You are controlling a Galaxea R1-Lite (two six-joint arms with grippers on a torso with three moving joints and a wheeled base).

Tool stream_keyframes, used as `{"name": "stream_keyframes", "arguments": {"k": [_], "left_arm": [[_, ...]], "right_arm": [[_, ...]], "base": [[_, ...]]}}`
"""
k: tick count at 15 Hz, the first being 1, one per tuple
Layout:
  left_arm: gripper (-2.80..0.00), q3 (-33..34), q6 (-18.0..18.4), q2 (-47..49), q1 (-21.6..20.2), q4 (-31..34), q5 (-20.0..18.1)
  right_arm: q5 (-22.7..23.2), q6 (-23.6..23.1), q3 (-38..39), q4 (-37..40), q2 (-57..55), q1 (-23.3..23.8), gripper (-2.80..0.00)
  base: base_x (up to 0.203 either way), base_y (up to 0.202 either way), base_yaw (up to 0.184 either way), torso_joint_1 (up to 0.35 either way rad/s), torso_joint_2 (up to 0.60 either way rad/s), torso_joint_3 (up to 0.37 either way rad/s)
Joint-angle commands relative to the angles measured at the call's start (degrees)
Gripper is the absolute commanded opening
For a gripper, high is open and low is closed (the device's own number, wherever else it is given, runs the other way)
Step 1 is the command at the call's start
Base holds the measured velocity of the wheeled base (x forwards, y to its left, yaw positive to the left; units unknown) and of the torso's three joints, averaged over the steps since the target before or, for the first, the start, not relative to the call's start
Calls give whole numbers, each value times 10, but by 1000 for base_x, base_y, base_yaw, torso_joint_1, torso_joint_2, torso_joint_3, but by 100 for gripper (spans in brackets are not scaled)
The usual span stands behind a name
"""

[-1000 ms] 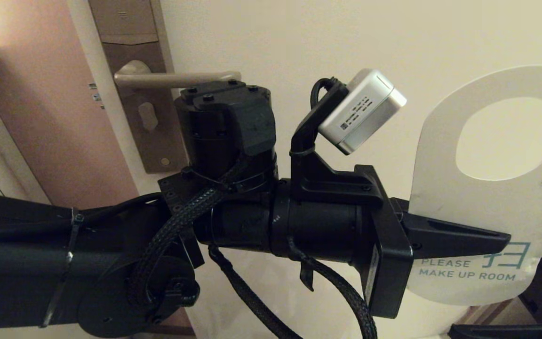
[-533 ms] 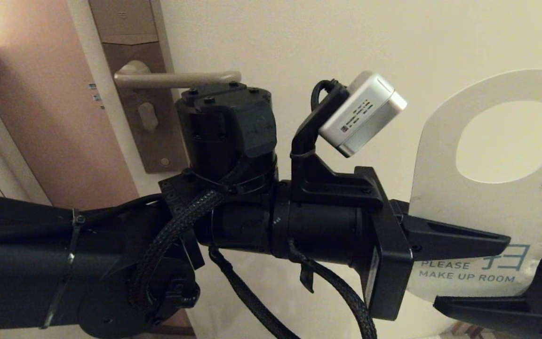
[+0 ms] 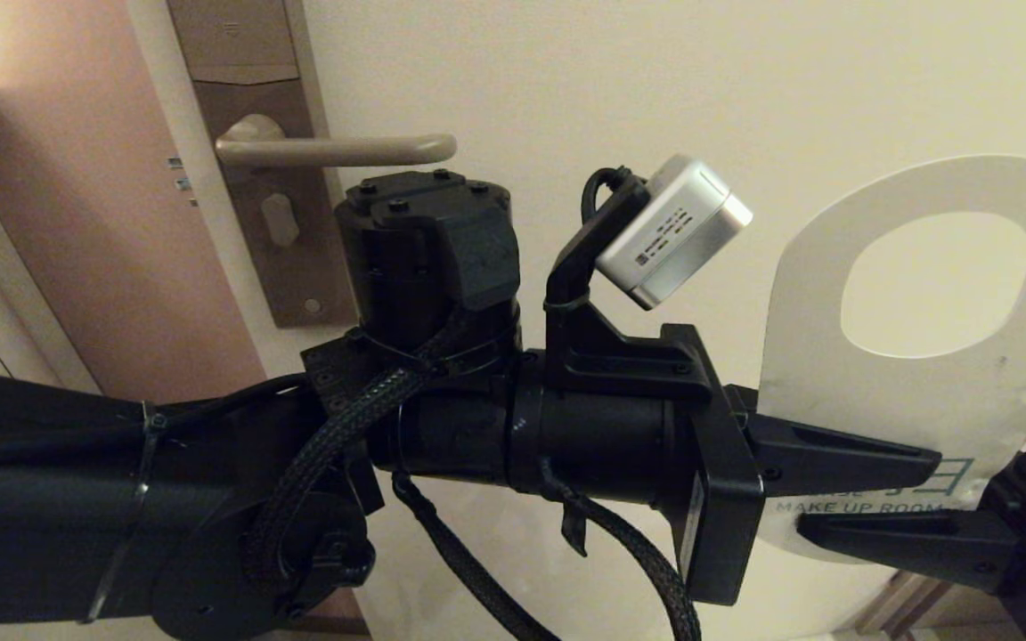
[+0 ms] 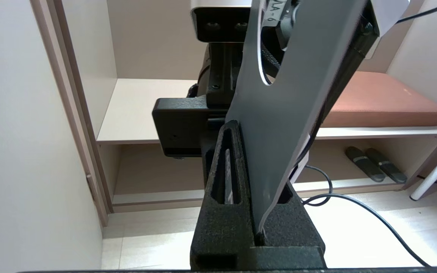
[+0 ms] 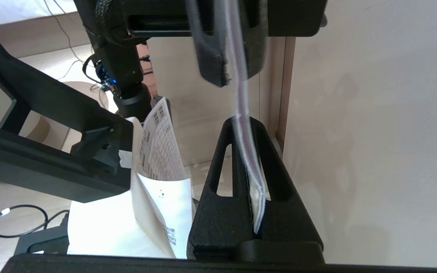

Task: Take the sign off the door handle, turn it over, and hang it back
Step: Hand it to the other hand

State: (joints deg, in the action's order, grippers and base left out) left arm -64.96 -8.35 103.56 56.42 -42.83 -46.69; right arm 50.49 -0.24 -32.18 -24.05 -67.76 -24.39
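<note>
The sign (image 3: 923, 401) is held up by my grippers, well to the right of the door handle (image 3: 335, 150), upright with its oval hole on top. Its off-white "MAKE UP ROOM" face is towards the head view. My left gripper (image 3: 914, 463) reaches in from the left and is shut on the sign's lower part. My right gripper (image 3: 820, 532) comes from the lower right and is shut on the sign's bottom edge, just below the left fingers. In the left wrist view the sign's (image 4: 286, 113) grey-teal face stands in the left gripper (image 4: 249, 151). In the right wrist view the sign's edge (image 5: 247, 151) runs between the right gripper's (image 5: 243, 125) fingers.
The handle sits on a brown plate (image 3: 246, 53) on the pale door. The left forearm crosses just under the handle. Behind are a shelf with a brown cushion (image 4: 385, 100), slippers (image 4: 374, 165), floor cables (image 4: 355, 197) and a printed paper sheet (image 5: 157, 182).
My right gripper has come up from the lower right and shut on the sign's bottom edge. The left gripper and the sign have sunk slightly and shifted a little left.
</note>
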Motion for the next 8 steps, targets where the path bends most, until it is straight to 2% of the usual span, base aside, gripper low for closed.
{"name": "stream_keyframes", "arguments": {"k": [1,6,7,8], "left_arm": [[-280,1,-1,0,0,-2,-3],[-280,1,1,-1,0,-1,-3],[0,2,1,-1,1,-2,-3],[0,2,2,0,1,-2,-3]], "right_arm": [[2,0,0,-2,0,0,-280],[2,-1,8,-2,3,0,-280],[2,-1,10,-2,5,0,-280],[2,0,12,-2,8,0,-280]], "base": [[0,0,0,0,0,0],[0,0,0,0,0,0],[0,0,0,0,0,0],[0,0,0,0,0,0]]}}
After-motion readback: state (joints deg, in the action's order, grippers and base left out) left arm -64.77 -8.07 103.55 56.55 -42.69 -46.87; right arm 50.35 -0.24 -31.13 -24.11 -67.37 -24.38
